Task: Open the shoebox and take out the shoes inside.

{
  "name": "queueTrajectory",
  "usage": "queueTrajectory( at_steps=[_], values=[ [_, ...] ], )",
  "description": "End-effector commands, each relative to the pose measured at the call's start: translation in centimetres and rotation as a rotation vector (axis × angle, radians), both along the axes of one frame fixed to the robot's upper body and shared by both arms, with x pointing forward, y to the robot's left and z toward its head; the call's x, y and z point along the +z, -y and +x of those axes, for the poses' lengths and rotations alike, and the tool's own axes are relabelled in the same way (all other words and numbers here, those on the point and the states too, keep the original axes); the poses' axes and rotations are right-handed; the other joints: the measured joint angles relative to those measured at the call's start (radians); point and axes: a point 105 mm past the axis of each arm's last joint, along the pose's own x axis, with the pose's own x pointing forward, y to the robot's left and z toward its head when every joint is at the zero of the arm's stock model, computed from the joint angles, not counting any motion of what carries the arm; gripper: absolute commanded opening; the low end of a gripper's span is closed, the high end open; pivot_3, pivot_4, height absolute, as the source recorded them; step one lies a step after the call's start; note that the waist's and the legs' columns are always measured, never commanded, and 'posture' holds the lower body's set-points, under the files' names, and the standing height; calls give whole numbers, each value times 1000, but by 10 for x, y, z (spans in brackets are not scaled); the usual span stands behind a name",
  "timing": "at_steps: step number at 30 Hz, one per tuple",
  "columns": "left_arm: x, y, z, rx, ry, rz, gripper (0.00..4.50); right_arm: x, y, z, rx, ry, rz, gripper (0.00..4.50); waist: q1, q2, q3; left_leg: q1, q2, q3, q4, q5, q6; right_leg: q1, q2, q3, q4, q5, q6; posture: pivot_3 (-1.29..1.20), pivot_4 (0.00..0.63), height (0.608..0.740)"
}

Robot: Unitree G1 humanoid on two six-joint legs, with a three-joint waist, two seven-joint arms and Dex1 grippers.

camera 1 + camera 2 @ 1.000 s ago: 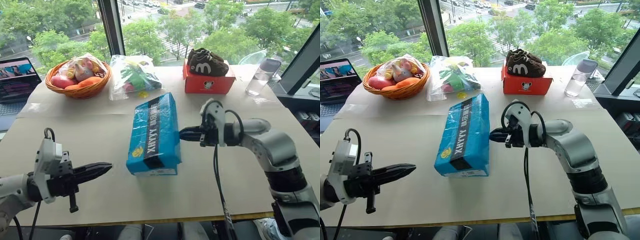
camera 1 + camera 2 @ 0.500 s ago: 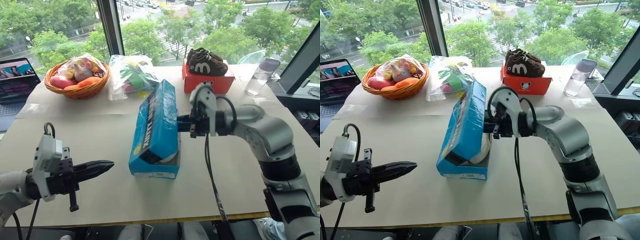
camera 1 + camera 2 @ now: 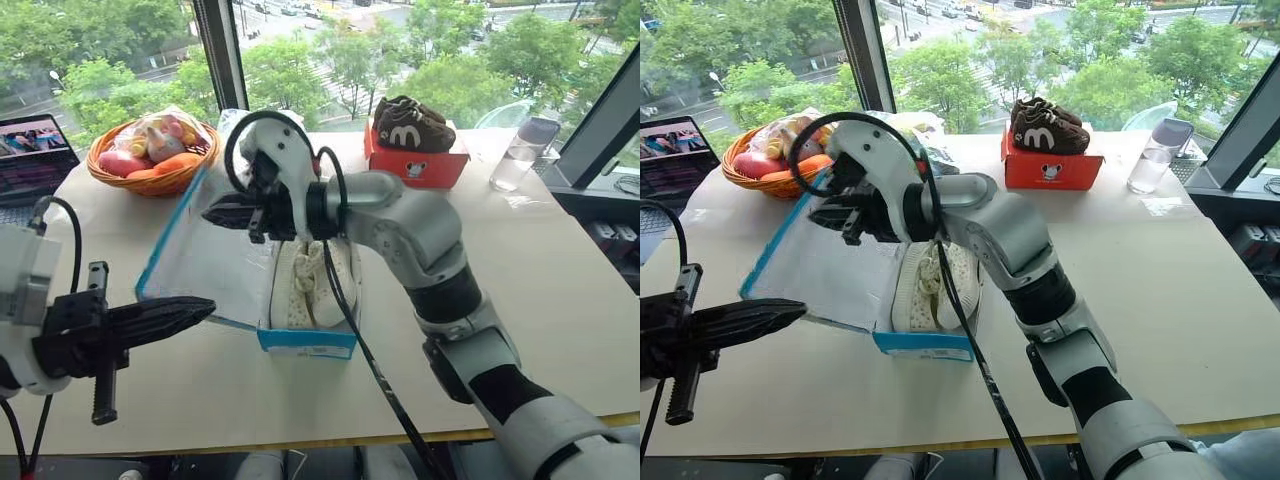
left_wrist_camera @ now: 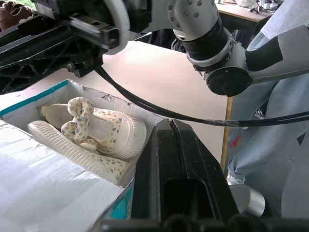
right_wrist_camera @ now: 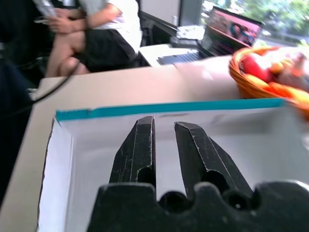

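The blue shoebox (image 3: pixel 303 341) stands open mid-table. Its lid (image 3: pixel 200 262) is folded over to the left, white inside up. The cream-white shoes (image 3: pixel 312 282) lie side by side in the box and also appear in the left wrist view, shoes (image 4: pixel 94 131). My right gripper (image 3: pixel 214 212) reaches across the box and hovers just over the lid, fingers a little apart with nothing between them; from the right wrist view, right gripper (image 5: pixel 164 126) sits above the lid's white face (image 5: pixel 251 145). Shut and empty, my left gripper (image 3: pixel 192 312) hangs in front of the lid's near left corner.
A wicker basket (image 3: pixel 150 172) of toys and a plastic bag (image 3: pixel 232 128) sit behind the lid. Farther right are a red-orange box (image 3: pixel 415 166) topped with brown shoes and a water bottle (image 3: pixel 525 152). A laptop (image 3: pixel 35 158) is far left. A person (image 5: pixel 104 34) sits beyond the table.
The lid has swung from closed to fully open toward the left, baring the shoes. My right gripper moved left and up with it. My left gripper has risen.
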Motion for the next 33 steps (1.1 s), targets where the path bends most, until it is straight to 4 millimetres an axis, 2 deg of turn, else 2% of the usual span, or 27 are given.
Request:
queueTrajectory(
  at_steps=[1, 6, 9, 12, 14, 17, 22, 26, 30, 33],
  values=[
    [2, -2, 2, 6, 16, -2, 17, 2, 35, 18, -116, 58, -12, 1031, 0, 0, 0, 0, 0, 0, 0, 0, 0, 0, 0, 0, 0, 0, 0, 0, 150, 740],
    [-13, -26, 30, 115, 24, 80, 17, -6, 72, 18, -182, 71, -54, 1031, -7, 1, 0, 0, 1, 2, -2, 0, 0, -1, 1, 2, 0, -1, 0, 0, 150, 740],
    [-11, -45, 44, 150, 43, 65, 17, -11, 96, 7, -195, 60, -92, 1031, -11, 1, 1, 0, 3, 4, -2, 0, 0, -2, 3, 4, 0, -1, -1, 0, 150, 740],
    [-13, -52, 51, 143, 43, 60, 17, -21, 108, -3, -192, 39, -150, 1031, -11, 1, 1, 0, 5, 5, -2, 0, 0, -2, 5, 4, -1, -2, 1, 0, 150, 740],
    [-16, -54, 59, 143, 51, 52, 17, -29, 111, -5, -197, 17, -180, 1031, -12, 1, 1, 0, 5, 6, -1, -1, 0, -2, 5, 5, -1, -3, 4, 0, 150, 740],
    [-33, -51, 72, 141, 46, 53, 17, -40, 111, -8, -190, 2, -228, 1031, -14, 1, 1, 1, 8, 8, -1, -1, 0, -1, 8, 6, -1, -2, 4, 0, 150, 740],
    [-46, -45, 82, 120, 43, 42, 17, -44, 109, -6, -186, -4, -249, 1031, -18, 0, 1, 1, 12, 9, -1, -1, 0, -2, 11, 7, -2, 0, 2, 0, 150, 740],
    [-48, -43, 84, 108, 41, 35, 17, -45, 108, -5, -183, 1, -260, 1031, -18, 0, 1, 0, 12, 10, -1, -1, -1, -2, 12, 7, -3, 2, -2, 0, 150, 740],
    [-50, -42, 87, 106, 46, 42, 0, -45, 106, -6, -162, 9, -270, 2069, -17, 0, 1, 1, 12, 10, -1, -1, -1, -2, 12, 7, -3, 1, 0, 0, 150, 740],
    [-44, -42, 87, 106, 68, 32, 0, -45, 105, -8, -146, 9, -274, 3186, -17, 0, 1, 1, 13, 10, -1, -1, -1, -2, 12, 7, -3, 0, 1, 0, 150, 740]
  ],
)
